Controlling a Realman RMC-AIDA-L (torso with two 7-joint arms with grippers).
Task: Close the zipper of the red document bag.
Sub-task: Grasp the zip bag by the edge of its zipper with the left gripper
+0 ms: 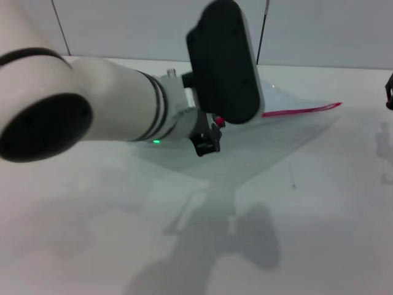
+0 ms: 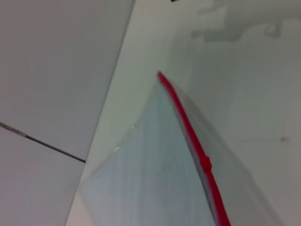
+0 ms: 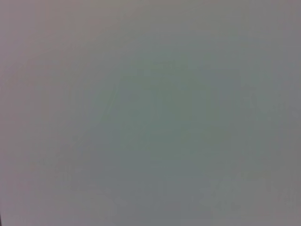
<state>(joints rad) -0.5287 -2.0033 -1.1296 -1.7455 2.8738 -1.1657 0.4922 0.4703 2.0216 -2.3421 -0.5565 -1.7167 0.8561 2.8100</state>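
The red document bag (image 1: 258, 144) is a translucent pale pouch on the white table, with its red-trimmed edge lifted off the surface. The zipper (image 1: 301, 111) runs as a thin red strip along that raised edge toward the right. In the left wrist view the zipper (image 2: 188, 127) slopes up like a ridge and carries a small red slider (image 2: 206, 163). My left gripper (image 1: 209, 140) sits at the zipper's left end, largely hidden behind its own wrist, and holds that end of the bag up. Only a dark sliver of my right gripper (image 1: 389, 92) shows at the far right edge.
The white table (image 1: 92, 233) stretches all around the bag, with the arm's shadow in front. A pale wall with dark seams stands behind. The right wrist view shows only a plain grey surface.
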